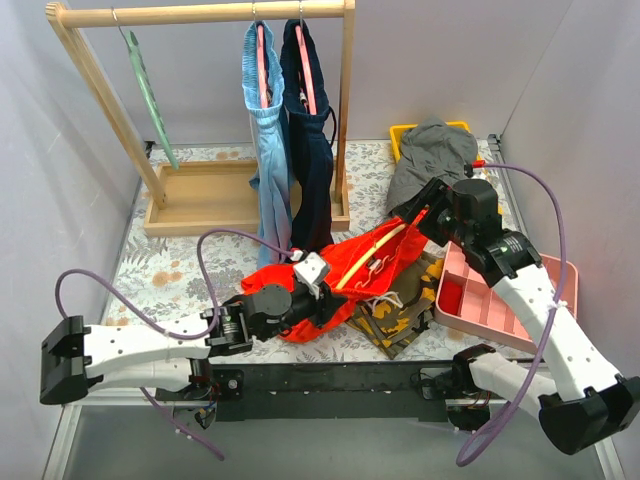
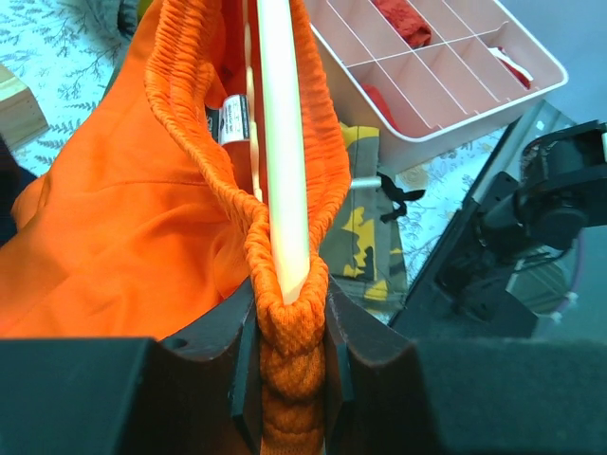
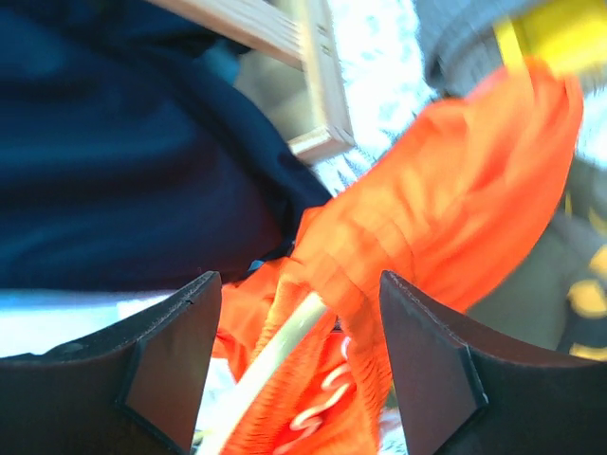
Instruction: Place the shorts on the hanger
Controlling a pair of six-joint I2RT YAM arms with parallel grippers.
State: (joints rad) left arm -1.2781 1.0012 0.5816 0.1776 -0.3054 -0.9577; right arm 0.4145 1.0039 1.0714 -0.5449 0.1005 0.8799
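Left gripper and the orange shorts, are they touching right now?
Touching. The left wrist view shows the left gripper shut on the waistband of the shorts, with the fabric pinched between both jaws.

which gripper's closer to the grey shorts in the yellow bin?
Right. The right gripper sits just in front of the grey shorts. The left gripper is far off to their near-left, clamped on the orange shorts.

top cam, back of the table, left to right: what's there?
mint-green hanger → light-blue shorts → navy shorts → grey shorts, lying over a yellow bin
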